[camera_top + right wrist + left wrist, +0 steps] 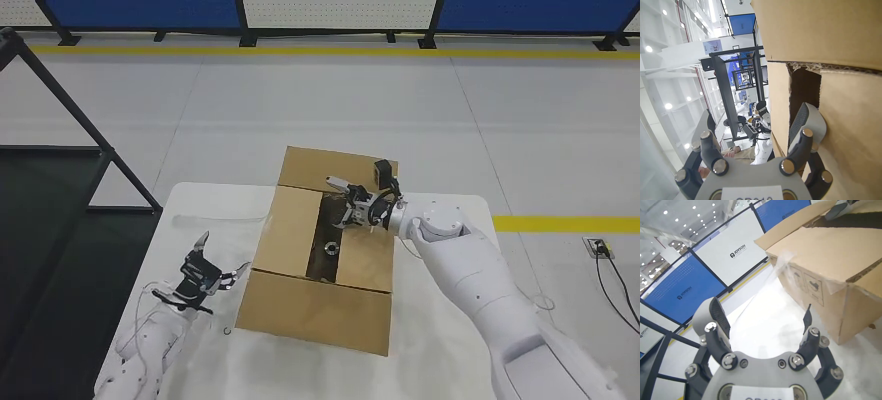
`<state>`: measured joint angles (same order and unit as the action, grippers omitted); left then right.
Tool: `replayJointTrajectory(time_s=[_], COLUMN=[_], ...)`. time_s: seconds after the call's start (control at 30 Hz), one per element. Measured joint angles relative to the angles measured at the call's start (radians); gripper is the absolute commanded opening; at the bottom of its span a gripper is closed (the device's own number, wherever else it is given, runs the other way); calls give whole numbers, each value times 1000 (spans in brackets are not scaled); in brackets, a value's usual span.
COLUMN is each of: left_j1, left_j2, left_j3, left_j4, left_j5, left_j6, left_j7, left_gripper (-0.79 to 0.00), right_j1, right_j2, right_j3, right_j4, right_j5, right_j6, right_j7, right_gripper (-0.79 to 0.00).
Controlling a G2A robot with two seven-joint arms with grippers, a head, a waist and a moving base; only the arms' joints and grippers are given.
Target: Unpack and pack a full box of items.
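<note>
Top view looks down from overhead; both wrist views closely face the box (310, 305).

A pale grey floor (300, 110) with a yellow line (300, 50) ran to blue and white barrier panels (140, 12), a black frame (102, 152) nearby.

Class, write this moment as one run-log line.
box: on table, partly open | right end effector: open, at box top | left end effector: open, empty, beside box
</note>
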<state>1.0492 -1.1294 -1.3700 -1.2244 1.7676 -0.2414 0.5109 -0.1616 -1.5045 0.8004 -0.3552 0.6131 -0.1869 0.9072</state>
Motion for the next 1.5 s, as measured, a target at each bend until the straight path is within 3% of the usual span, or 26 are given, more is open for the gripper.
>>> replayJointTrajectory(time_s=[0.47,0.83,1.13,1.5], left_j1=[-3,23,45,68], left_j2=[-2,2,12,19], left_j3=[45,40,-28,-54], left_j4=[-14,-44,-44,-52], left_j5=[22,30,-36,-50], left_j6=[-34,-22,-23,-28], left_j7=[47,60,76,77], left_gripper=[0,0,0,0], right_j1=[-61,-64,-67,-66], right_j2=[19,8,-11,-23], right_j3=[19,16,-1,47], right_j4=[-148,-179,-170,-132], right_j5=[-86,-132,-174,-94], right_j6=[89,141,39,-67], right_j7=[-36,-24,15,77], right_gripper=[0,0,0,0])
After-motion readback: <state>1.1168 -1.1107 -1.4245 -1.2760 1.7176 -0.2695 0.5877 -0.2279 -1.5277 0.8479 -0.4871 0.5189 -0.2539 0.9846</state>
